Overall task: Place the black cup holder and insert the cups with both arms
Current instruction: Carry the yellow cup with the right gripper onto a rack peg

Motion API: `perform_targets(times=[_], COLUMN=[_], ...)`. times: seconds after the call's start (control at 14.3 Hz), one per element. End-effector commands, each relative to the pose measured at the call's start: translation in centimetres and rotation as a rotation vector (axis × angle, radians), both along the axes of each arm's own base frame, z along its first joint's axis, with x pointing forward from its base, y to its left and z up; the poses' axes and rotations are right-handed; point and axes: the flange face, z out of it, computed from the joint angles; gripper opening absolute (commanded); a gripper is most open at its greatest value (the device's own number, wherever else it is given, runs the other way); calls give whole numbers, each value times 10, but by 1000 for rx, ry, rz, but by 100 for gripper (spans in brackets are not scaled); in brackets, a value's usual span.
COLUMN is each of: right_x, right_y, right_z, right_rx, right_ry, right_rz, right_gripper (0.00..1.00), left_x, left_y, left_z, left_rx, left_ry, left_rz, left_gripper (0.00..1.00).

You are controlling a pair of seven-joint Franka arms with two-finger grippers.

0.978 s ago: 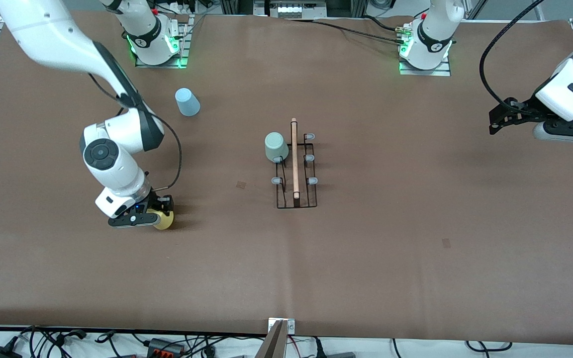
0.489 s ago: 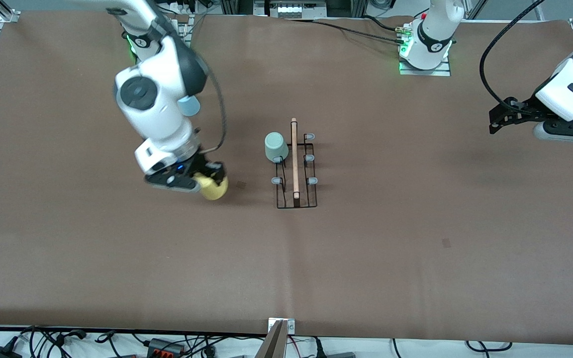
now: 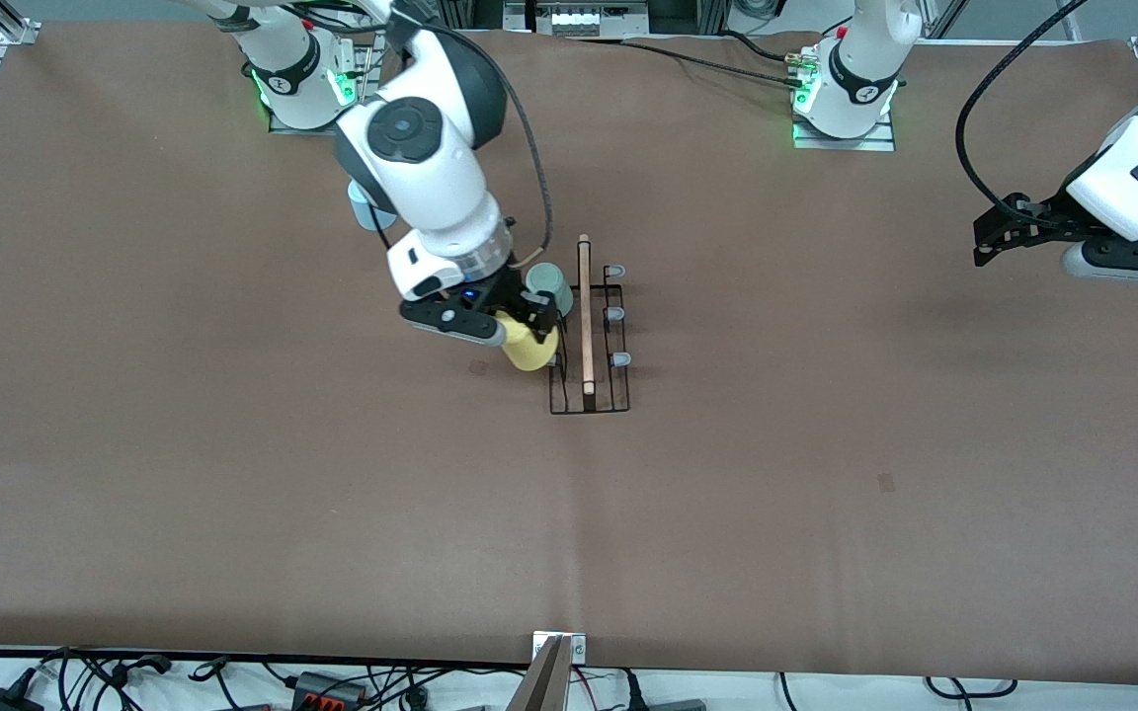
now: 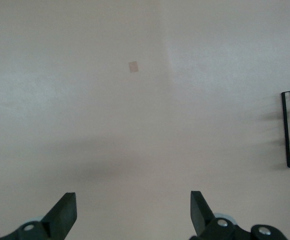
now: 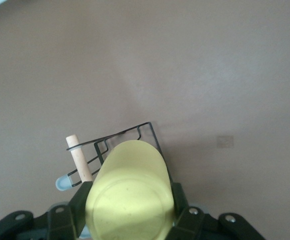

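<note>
Both right pincer (image 3: 528, 326) fingers clamp the yellow cup (image 3: 529, 348).

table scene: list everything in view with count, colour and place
black wire cup holder with light wooden rod handle: 1, black, mid-table
pale green plastic cup: 1, on a holder peg
yellow plastic cup: 1, held over the holder's edge
light blue plastic cup: 1, on the table nearer the right arm's base, partly hidden
brown table: 1
right gripper: black, jaws shut on the yellow cup
left gripper: black, jaws open, waiting over the left arm's end
</note>
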Motion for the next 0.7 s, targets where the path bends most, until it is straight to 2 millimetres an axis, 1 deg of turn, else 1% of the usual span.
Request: perform_targets(times=[0.0, 0.07, 0.14, 0.28, 0.35, 0.42, 0.49, 0.56, 0.63], right_x=[5, 0, 0, 2, 2, 4, 5, 6, 8], right_y=[13, 20, 21, 23, 23, 24, 24, 24, 22], right_z=[-20, -32, -42, -54, -57, -58, -63, -69, -72], right_rx=[-28, -43, -52, -54, -49, -42, -36, -37, -40], right_ry=[1, 9, 16, 8, 6, 1, -3, 1, -1], right_rz=[2, 18, 19, 27, 27, 26, 27, 25, 23], right_gripper=[10, 11, 13, 13, 13, 20, 41, 44, 44], left_x=[0, 0, 0, 0, 0, 0, 0, 0, 0], left_y=[1, 1, 1, 1, 1, 1, 1, 1, 1], left_z=[7, 7, 7, 7, 7, 7, 7, 7, 7], left_rx=[-1, -1, -1, -1, -1, -1, -1, -1, -1], left_ry=[2, 2, 2, 2, 2, 2, 2, 2, 2], left_rz=[3, 1, 1, 0, 0, 0, 0, 1, 0], left_gripper=[100, 100, 100, 100, 100, 100, 100, 100, 100])
